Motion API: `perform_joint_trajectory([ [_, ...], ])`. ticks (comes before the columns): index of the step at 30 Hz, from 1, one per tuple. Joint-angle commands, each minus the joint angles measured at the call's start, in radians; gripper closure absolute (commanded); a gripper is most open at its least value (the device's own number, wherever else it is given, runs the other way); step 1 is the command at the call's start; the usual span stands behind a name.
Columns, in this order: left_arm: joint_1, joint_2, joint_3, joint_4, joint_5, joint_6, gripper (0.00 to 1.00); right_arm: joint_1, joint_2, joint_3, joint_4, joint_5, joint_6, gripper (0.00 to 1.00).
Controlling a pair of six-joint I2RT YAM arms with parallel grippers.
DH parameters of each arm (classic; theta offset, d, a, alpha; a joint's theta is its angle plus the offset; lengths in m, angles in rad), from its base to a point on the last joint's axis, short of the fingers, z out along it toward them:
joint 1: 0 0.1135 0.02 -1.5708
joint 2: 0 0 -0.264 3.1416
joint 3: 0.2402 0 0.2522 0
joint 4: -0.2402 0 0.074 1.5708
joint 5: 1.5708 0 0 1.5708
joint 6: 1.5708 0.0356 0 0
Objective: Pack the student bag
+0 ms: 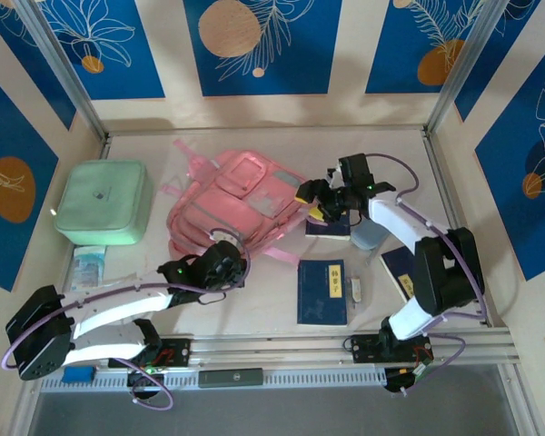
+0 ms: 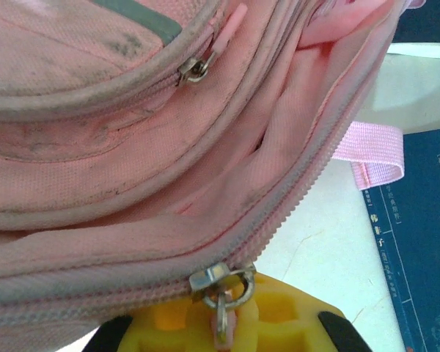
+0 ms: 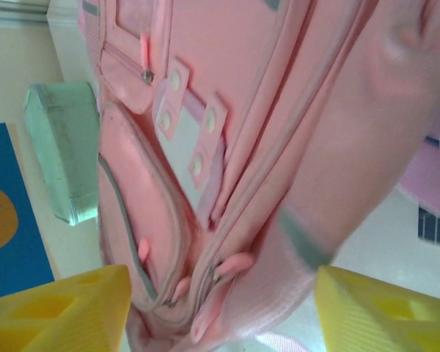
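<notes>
The pink student bag (image 1: 232, 204) lies flat in the middle of the table, its main zip partly undone along the near edge (image 2: 308, 183). My left gripper (image 1: 225, 263) is at that near edge, yellow fingers (image 2: 293, 323) shut on the metal zipper pull (image 2: 224, 293). My right gripper (image 1: 311, 193) is at the bag's right end. It stands open, and its yellow fingertips (image 3: 385, 315) straddle the bag's end (image 3: 227, 220) where several pink zip tabs hang.
A mint-green square case (image 1: 103, 202) sits left of the bag. Dark blue books lie to the right: one near the front (image 1: 322, 292), one under the right arm (image 1: 328, 227), one beside its base (image 1: 398, 271). A pink webbing loop (image 2: 374, 150) trails off the bag.
</notes>
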State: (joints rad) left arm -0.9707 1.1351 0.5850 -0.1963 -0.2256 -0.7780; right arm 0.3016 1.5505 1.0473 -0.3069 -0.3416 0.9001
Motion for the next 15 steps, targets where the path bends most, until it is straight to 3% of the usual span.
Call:
perform_joint_trajectory([
  [1,0.007,0.005,0.05,0.051,0.033,-0.016,1.0,0.079,-0.103,-0.084,-0.037,-0.037,0.072,0.26],
  [9,0.007,0.023,0.049,0.076,0.053,-0.018,1.0,0.322,-0.171,-0.267,0.225,0.117,0.444,0.15],
  [15,0.007,0.028,0.048,0.078,0.055,-0.019,1.0,0.421,-0.037,-0.256,0.395,0.193,0.574,0.2],
])
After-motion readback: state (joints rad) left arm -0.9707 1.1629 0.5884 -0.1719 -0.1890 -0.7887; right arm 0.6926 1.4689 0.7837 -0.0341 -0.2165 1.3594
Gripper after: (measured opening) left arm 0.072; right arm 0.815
